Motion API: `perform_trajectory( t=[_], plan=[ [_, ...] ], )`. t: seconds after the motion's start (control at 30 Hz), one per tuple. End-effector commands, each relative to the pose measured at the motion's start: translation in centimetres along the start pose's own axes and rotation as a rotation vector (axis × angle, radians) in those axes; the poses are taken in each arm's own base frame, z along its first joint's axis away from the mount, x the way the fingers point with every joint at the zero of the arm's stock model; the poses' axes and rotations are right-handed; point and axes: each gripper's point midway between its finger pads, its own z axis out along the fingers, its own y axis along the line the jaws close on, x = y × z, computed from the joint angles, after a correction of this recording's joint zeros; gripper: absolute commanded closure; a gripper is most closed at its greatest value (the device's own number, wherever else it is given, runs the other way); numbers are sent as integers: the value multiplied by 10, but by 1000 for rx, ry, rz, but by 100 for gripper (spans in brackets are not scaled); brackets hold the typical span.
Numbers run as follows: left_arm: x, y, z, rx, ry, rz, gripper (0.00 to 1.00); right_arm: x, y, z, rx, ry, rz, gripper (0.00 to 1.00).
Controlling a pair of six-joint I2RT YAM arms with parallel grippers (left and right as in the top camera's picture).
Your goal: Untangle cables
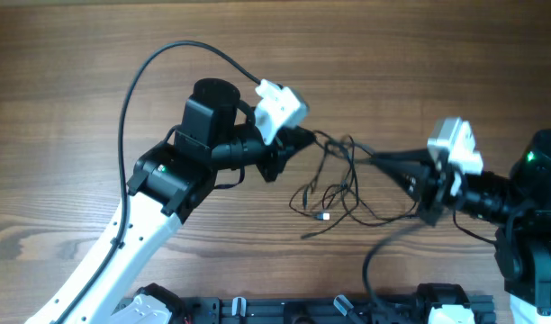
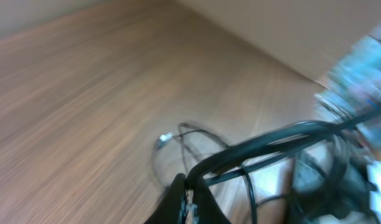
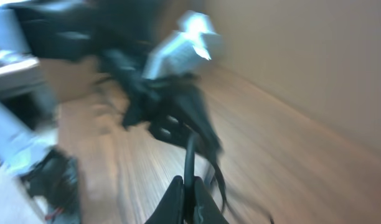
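The cables (image 1: 340,187) are a loose tangle of thin black cords above the wooden table, strung between my two grippers. A small metallic plug (image 1: 323,216) hangs at the tangle's near side. My left gripper (image 1: 304,138) is at the tangle's upper left, shut on a black cable strand (image 2: 265,146) that runs up and to the right from its fingertips (image 2: 178,190). Another plug end (image 2: 164,138) hangs above the wood beyond. My right gripper (image 1: 376,158) is at the tangle's right side. In the right wrist view the right gripper (image 3: 189,186) is shut on a cable strand (image 3: 190,155) rising straight from it.
The left arm's thick black wiring (image 1: 131,90) arcs over the table at the left. A black rail (image 1: 329,310) with mounts runs along the near edge. Both wrist views are motion-blurred. The left arm's body (image 3: 172,93) fills the far side of the right wrist view.
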Motion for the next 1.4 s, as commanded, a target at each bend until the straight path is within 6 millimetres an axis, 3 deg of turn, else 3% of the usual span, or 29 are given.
perform_trajectory(
  t=[0.0,0.07,0.13,0.23,0.3,0.37,0.43,0.57,0.7,0.8,0.87,1.0,1.07,1.13,1.27,1.37],
  plan=[
    [8,105,-41,-610,-123,-484,96,18,-86,-31,577,6,463,96],
    [15,127,-58,-676,-173,-651,96,42,-118,-64,880,-21,667,96],
    [12,134,-69,-643,-211,-729,96,66,-132,-96,1124,-65,851,96],
    [-8,122,-68,-474,-243,-714,96,68,-131,-95,1119,-61,861,96],
    [-22,96,-57,-310,-211,-535,94,57,-127,-82,1018,-17,738,96],
    [-24,70,-49,-161,-170,-450,66,40,-113,-57,825,7,606,96],
    [-24,54,-47,-69,-148,-449,53,20,-85,-31,571,17,453,96],
    [-33,13,-37,100,-135,-369,49,2,-31,-8,210,16,236,96],
    [-32,-35,-19,202,-113,-86,37,-14,14,-4,-61,-40,123,96],
    [-30,-65,-10,262,-124,150,32,-21,33,-7,-177,-68,103,96],
    [-29,-66,-6,239,-131,253,27,-25,42,-9,-235,-85,89,96],
    [-25,-35,3,61,-106,379,18,-33,59,-15,-338,-118,50,96],
    [-24,-33,4,45,-100,435,15,-34,63,-17,-366,-126,43,96],
    [-24,-36,4,60,-103,472,14,-36,69,-19,-399,-133,34,96],
    [-19,-65,6,184,-111,505,16,-40,76,-23,-448,-152,-1,95],
    [-16,-81,6,253,-114,515,31,-41,76,-23,-448,-153,-3,94]
  ],
)
